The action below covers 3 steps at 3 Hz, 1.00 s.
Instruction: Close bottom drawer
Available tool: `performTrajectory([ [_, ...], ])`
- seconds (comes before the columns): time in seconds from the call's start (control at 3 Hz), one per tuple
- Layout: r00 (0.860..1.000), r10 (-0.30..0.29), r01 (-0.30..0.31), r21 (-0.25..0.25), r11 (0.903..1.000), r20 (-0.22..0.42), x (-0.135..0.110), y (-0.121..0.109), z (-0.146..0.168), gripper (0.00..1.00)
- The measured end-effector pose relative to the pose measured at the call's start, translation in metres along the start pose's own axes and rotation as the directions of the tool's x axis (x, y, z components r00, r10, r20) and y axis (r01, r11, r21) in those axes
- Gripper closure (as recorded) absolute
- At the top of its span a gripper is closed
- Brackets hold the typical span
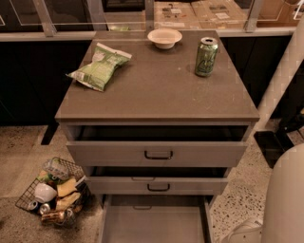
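Rigid and seemingly empty, the bottom drawer (154, 223) should slide lightly if pushed at its near front; the gripper sits unseen past the near-right arm (285, 199), so I cannot tell its grip.

**Grey cabinet against dark panelling**

Speckled terrazzo floor (23, 142), paler towards the left. Grey cabinet (156, 117) with matt brown-grey worktop (161, 90), backed by dark wall panels (28, 80). Above those, metal-framed glazing (45, 16) with cardboard boxes (209, 9) behind. Wire basket (26, 197) of litter on the floor, just beside the cabinet's left side. Dim, soft light, brightest on the worktop
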<state>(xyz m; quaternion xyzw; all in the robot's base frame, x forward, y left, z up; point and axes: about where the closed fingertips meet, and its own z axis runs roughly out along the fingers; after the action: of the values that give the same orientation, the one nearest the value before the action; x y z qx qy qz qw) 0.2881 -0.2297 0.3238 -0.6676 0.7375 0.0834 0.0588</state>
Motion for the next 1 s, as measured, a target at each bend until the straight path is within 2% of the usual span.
performTrajectory([
  [0.33, 1.0, 0.0, 0.0, -0.001, 1.0, 0.0, 0.0, 0.001, 0.0, 0.87],
  [0.67, 1.0, 0.0, 0.0, -0.003, 1.0, 0.001, 0.0, 0.001, 0.001, 1.0],
  [1.0, 0.999, 0.013, -0.012, -0.016, 0.9998, 0.044, -0.001, 0.012, 0.025, 1.0],
])
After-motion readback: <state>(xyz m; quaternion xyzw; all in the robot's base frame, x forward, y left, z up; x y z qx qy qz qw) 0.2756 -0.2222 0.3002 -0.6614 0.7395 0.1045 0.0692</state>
